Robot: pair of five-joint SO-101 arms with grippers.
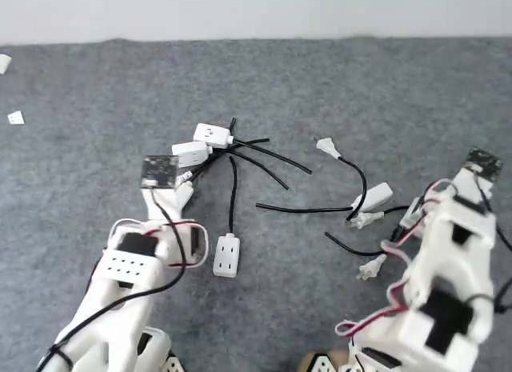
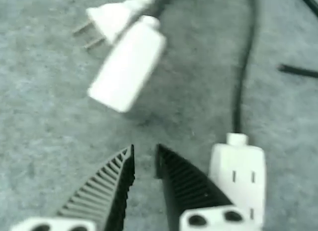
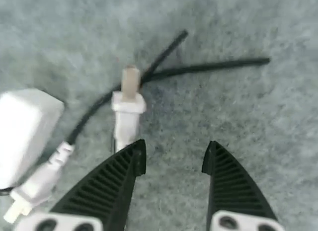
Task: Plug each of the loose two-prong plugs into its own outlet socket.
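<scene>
My left gripper [image 2: 145,152] hovers low over the grey carpet, its jaws a narrow gap apart with nothing between them. Just ahead lie a white socket block [image 2: 126,67] and a two-prong plug [image 2: 112,17]. Beside one finger sits a white outlet socket [image 2: 237,171] on a black cord, also seen from above [image 1: 226,256]. My right gripper [image 3: 174,150] stands open over the carpet. A white plug [image 3: 127,114] lies touching one fingertip [image 3: 136,154], not between the jaws. Another socket block [image 3: 25,131] and a second plug [image 3: 37,189] lie further to that side.
From above, two white sockets [image 1: 212,134] sit at the centre back among tangled black cords [image 1: 264,156]. Loose plugs lie at the right [image 1: 326,148], [image 1: 372,268], near a socket [image 1: 372,198]. Open carpet surrounds them.
</scene>
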